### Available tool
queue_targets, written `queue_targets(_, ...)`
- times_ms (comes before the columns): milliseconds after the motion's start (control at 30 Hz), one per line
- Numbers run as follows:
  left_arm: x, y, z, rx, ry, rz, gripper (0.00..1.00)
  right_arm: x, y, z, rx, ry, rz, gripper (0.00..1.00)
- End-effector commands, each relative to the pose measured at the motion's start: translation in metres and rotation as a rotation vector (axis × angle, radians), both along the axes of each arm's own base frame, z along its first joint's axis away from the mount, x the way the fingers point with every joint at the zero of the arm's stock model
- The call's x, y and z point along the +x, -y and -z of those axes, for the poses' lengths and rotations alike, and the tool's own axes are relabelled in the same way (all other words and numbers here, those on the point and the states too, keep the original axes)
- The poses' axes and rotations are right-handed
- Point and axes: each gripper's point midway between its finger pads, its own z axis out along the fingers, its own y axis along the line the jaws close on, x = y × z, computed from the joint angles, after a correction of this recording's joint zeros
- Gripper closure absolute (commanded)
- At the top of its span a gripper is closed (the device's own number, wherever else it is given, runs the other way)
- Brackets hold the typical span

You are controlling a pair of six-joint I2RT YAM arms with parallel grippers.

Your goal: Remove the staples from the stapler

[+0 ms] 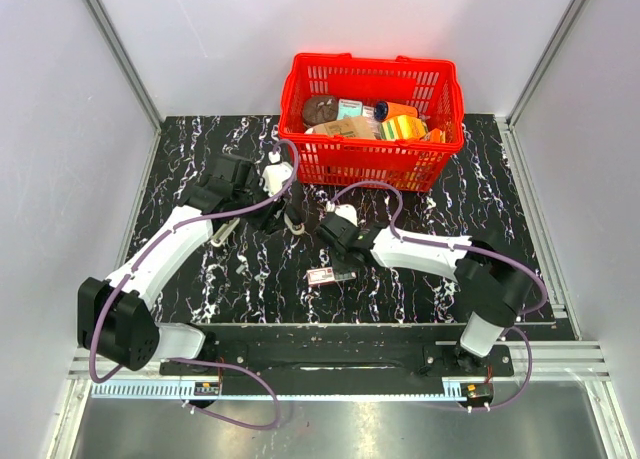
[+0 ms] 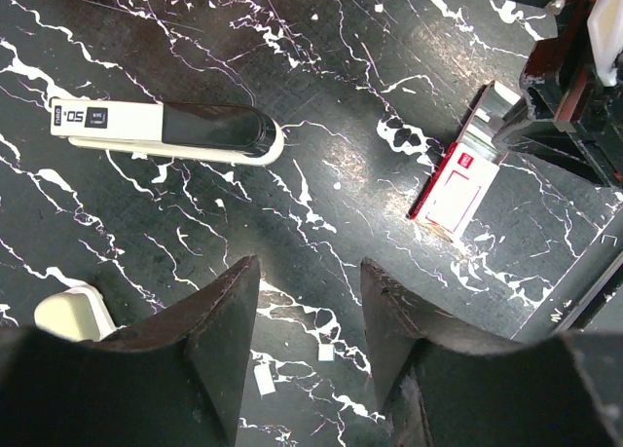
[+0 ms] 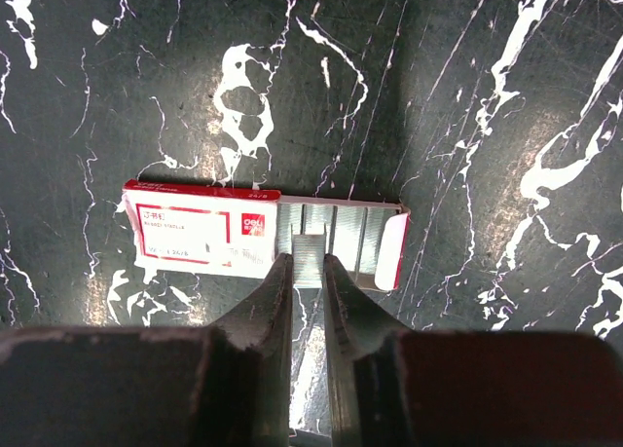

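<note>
Here the right gripper (image 3: 309, 272) is clamped on a short silver staple strip (image 3: 310, 250) over the open tray of the red-and-white cardboard box (image 3: 200, 235), while the black-and-white plastic stapler (image 2: 165, 132) lies crosswise at upper left of the left wrist view, beyond the empty, parted left gripper (image 2: 307, 311).

Glossy black marble-look table (image 2: 331, 165), smooth shiny black-and-white plastic stapler (image 2: 165, 130), printed red-and-white card staple box (image 3: 200, 238), bright metal staples (image 3: 310, 252), matt scuffed black plastic left gripper (image 2: 310, 281) fingers (image 2: 219, 330), red plastic mesh basket (image 1: 375, 164).
</note>
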Motion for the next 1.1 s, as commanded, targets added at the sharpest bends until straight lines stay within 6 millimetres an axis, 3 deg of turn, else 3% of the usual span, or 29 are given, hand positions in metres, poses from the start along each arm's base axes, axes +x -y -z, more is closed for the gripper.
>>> queue_targets(0, -0.001, 0.002, -0.008, -0.028, 0.025, 0.014, 0.5, 0.009, -0.01, -0.01, 0.007, 0.041, -0.001, 0.96)
queue_targets(1067, 0.001, 0.0, -0.007, -0.022, 0.042, 0.009, 0.5, 0.007, -0.018, 0.001, 0.0, 0.022, -0.014, 0.95)
